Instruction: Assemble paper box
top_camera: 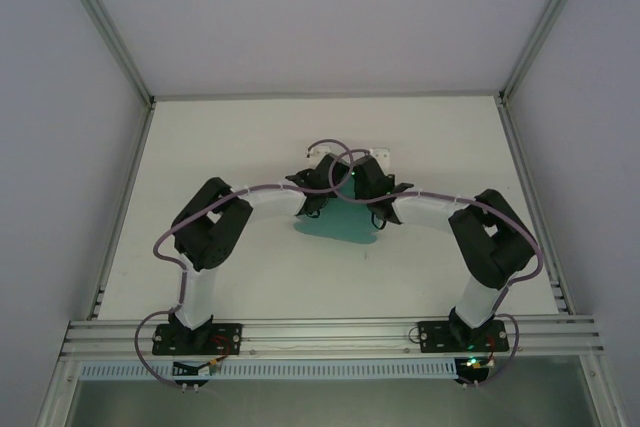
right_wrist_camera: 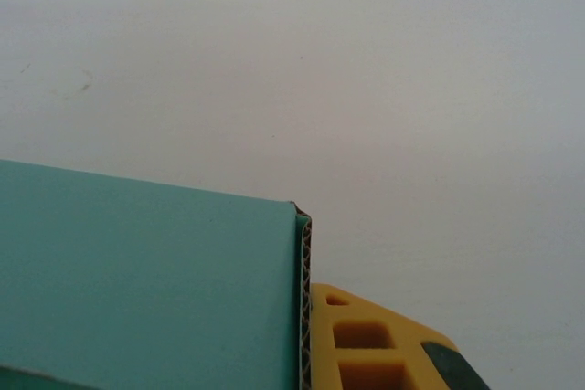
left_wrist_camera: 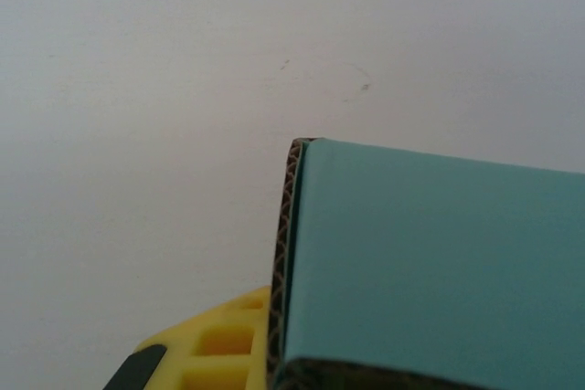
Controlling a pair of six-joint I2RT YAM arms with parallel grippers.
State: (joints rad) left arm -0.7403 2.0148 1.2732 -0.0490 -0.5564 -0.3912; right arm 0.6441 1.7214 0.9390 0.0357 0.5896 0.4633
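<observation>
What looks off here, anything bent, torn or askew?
Nothing stands out. The paper box sits mid-table; its corrugated edges look clean and untorn in both wrist views. Only faint scuffs mark the table.

No text, label, brand, number or sign can be read; the paper box shows a plain teal face at the lower right of the left wrist view and the lower left of the right wrist view.
</observation>
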